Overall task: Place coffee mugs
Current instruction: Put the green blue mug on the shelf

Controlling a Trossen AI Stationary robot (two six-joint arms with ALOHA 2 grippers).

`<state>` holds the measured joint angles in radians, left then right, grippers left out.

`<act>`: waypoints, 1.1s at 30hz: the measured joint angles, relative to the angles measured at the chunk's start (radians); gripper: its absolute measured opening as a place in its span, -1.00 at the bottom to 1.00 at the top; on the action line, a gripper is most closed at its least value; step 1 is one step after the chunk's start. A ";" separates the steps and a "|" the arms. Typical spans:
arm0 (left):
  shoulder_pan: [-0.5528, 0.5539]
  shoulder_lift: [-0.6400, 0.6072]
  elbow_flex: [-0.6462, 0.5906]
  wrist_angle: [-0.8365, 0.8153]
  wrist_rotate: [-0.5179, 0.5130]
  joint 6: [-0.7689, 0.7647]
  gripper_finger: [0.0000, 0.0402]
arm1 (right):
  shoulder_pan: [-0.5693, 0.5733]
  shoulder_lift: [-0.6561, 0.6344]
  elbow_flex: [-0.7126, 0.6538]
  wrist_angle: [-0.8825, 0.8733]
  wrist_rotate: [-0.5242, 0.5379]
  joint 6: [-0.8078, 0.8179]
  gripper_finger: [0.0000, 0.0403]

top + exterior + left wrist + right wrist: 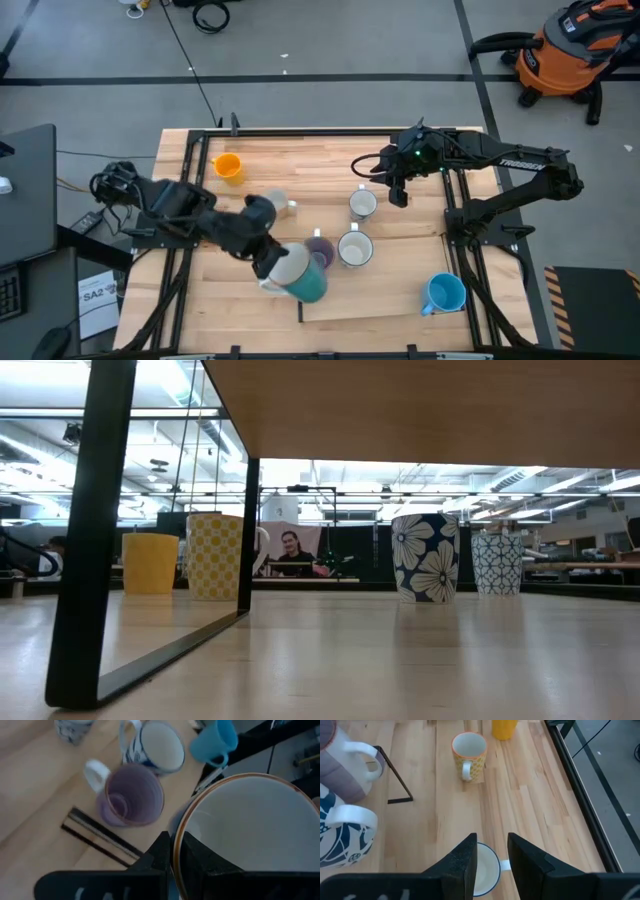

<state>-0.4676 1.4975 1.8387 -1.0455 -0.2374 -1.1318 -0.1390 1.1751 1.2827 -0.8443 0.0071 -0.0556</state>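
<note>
My left gripper [272,262] [178,855] is over the table's near middle, shut on a teal coffee mug [305,280] that is white inside [250,830]. A purple mug [318,250] [132,795] stands beside it, then a blue-flowered mug [354,248] [155,747]. My right gripper [398,196] [492,857] hangs open at the table's right. It is above a white, blue-rimmed mug [362,204] [487,870] and does not touch it. An orange mug [228,166], a yellow patterned mug [469,755] and a blue mug [443,293] stand apart on their bases. My left gripper holds the teal mug by its brown-edged rim [175,837], with one finger [197,857] inside the mug and the other outside the wall. The fingers slant down from the table's left. The mug lies tipped, mouth toward the gripper, and looks lifted off the table.
A low shelf stands at the near middle: a wooden board [370,305] on a black frame [95,560]. Black rails [455,230] run along the table's sides. The room behind holds a person [290,555]. Bare wood lies at the near left.
</note>
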 joint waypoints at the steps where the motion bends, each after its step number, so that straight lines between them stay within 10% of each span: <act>1: -0.012 0.008 -0.001 -0.004 -0.004 -0.011 -0.85 | 0.000 0.000 0.000 0.001 0.000 0.000 -0.43; 33: -0.137 0.150 0.007 0.177 -0.110 -0.288 -0.85 | 0.000 0.000 0.000 0.005 0.000 0.000 -0.43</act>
<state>-0.6048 1.6474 1.8458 -0.8684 -0.3469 -1.4200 -0.1390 1.1751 1.2827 -0.8394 0.0070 -0.0555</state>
